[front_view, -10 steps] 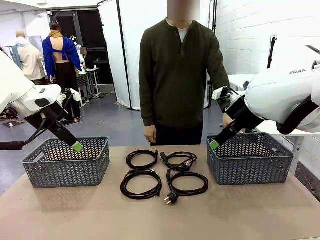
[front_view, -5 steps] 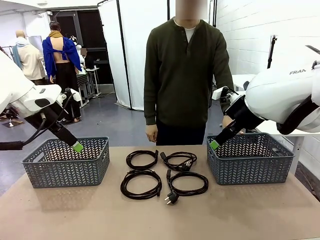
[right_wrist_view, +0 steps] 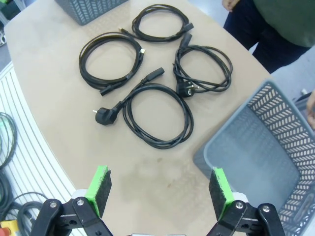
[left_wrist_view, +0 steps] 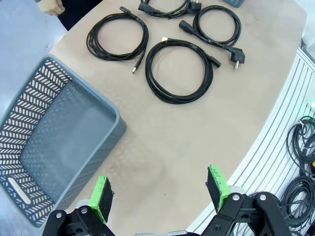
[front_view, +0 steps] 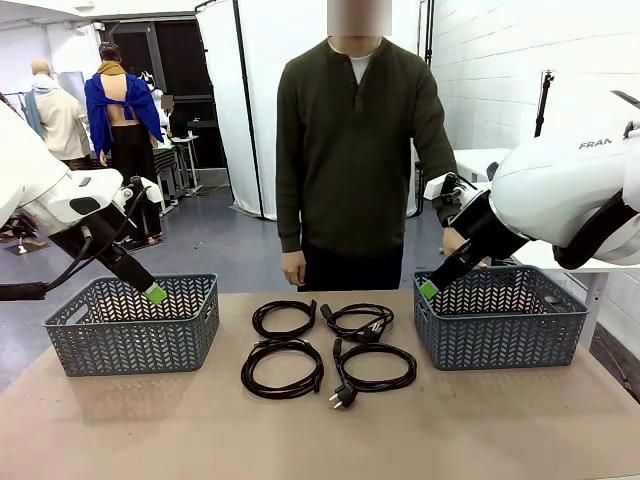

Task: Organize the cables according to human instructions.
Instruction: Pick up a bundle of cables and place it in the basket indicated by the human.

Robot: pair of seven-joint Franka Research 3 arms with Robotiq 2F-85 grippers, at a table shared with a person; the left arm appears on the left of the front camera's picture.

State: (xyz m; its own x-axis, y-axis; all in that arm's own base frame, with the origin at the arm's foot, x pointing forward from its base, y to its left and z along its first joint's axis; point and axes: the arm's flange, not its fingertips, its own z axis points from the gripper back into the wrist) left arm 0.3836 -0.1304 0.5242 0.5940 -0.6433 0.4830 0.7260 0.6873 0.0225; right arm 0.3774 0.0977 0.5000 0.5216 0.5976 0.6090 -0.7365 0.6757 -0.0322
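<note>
L gripper [front_view: 155,294] wide open, nothing in it, above left basket [front_view: 130,345] | R gripper [front_view: 429,290] same, empty, by right basket [front_view: 500,345] edge | 4 cables [front_view: 318,377] coiled on bench [front_view: 320,440] btwn baskets, well apart from both grippers, in front of human [front_view: 350,150]

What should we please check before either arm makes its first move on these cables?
1. Left gripper open and empty: ok.
2. Right gripper open and empty: ok.
3. Four cables coiled separately on the table, between the baskets: ok.
4. Left basket and right basket empty: ok.
5. Instruction given: the person's hand hangs at the side, pointing at nothing: not ok.
6. Which cable goes in which basket: cannot tell.
</note>
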